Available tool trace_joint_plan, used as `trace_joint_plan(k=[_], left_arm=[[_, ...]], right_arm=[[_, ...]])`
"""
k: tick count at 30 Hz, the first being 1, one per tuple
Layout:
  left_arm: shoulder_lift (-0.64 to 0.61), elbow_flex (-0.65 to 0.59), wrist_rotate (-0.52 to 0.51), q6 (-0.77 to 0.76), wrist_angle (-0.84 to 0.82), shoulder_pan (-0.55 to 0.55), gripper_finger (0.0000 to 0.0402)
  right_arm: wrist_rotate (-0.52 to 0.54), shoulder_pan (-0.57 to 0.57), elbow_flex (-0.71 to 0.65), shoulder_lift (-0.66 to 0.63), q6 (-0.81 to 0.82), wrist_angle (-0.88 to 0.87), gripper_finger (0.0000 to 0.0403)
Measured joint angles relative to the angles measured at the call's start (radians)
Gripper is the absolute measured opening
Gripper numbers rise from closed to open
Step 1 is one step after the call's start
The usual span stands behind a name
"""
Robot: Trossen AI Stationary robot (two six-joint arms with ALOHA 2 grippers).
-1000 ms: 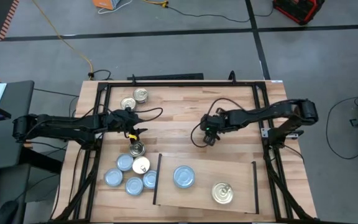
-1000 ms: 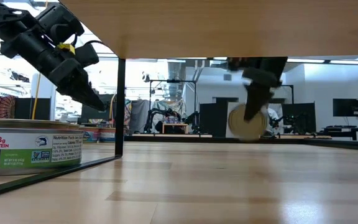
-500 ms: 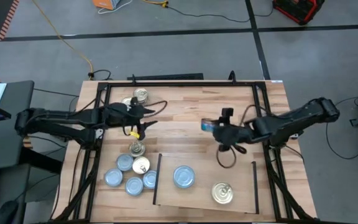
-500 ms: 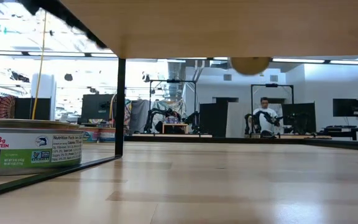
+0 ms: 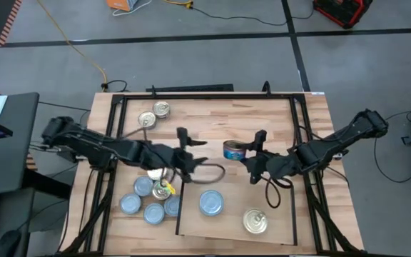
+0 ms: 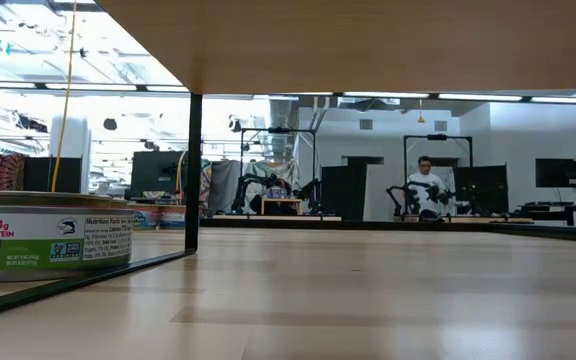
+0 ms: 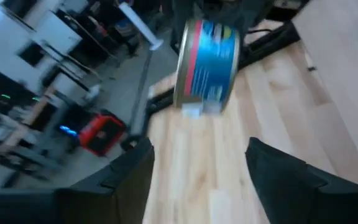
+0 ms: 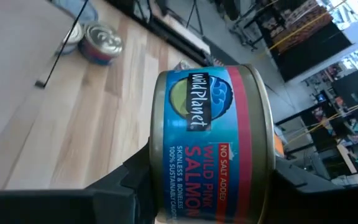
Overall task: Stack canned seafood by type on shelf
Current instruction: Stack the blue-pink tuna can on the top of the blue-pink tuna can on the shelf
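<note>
- Tin [image 5: 233,150] with a blue and red salmon label sits clamped in my right pincer [image 5: 247,153], held up over the bare middle of the bench [image 5: 212,121], just off the shelf's far edge; my right wrist view shows the tin [image 8: 213,146] on its side between the two fingers.
- My left pincer [image 5: 188,138] hangs over the bench middle too, left of that tin, fingers spread and holding nothing; in the left wrist view I see the held tin [image 7: 207,65] ahead of the gap between its fingers [image 7: 129,171].
- Shelf [image 5: 234,178] lies at the near right of the bench, a black strip at each short end. On it I see one silver-blue tin [image 5: 211,203] near the left strip and one gold tin [image 5: 255,221] nearer the front right.
- A cluster of tins [image 5: 148,200] sits just left of the shelf, mostly silver-blue with two gold ones [image 5: 162,189] at its far edge.
- Two gold tins [image 5: 154,114] rest at the far left of the bench, touching each other.
- In the low view, one labelled tin [image 6: 48,245] stands at the left, and a person [image 6: 426,185] sits far back in the room.
</note>
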Motion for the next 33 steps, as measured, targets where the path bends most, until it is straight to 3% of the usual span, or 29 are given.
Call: trace_joint_plan(k=[4, 9, 17, 22, 27, 33], left_arm=[[0.100, 0.106, -0.073, 0.040, 0.001, -0.057, 0.0290], [0.186, 0.206, -0.081, 0.100, -0.008, -0.086, 0.0326], [0.261, 0.286, -0.112, 0.119, -0.008, -0.070, 0.0328], [0.262, 0.287, -0.129, 0.131, -0.001, -0.065, 0.0326], [0.262, 0.287, -0.033, 0.147, 0.015, -0.067, 0.0300], [0.262, 0.287, 0.027, 0.166, 0.027, -0.062, 0.0220]], right_arm=[[0.002, 0.023, 0.000, 0.001, -0.001, 0.018, 0.0219], [0.002, 0.057, 0.000, 0.002, -0.022, 0.044, 0.0210], [0.003, 0.114, 0.000, 0.002, -0.106, 0.154, 0.0224], [0.013, 0.135, 0.000, 0.002, -0.140, 0.190, 0.0210], [0.013, 0.135, 0.000, 0.002, -0.142, 0.230, 0.0217], [-0.005, 0.135, 0.000, 0.003, -0.154, 0.291, 0.0236]])
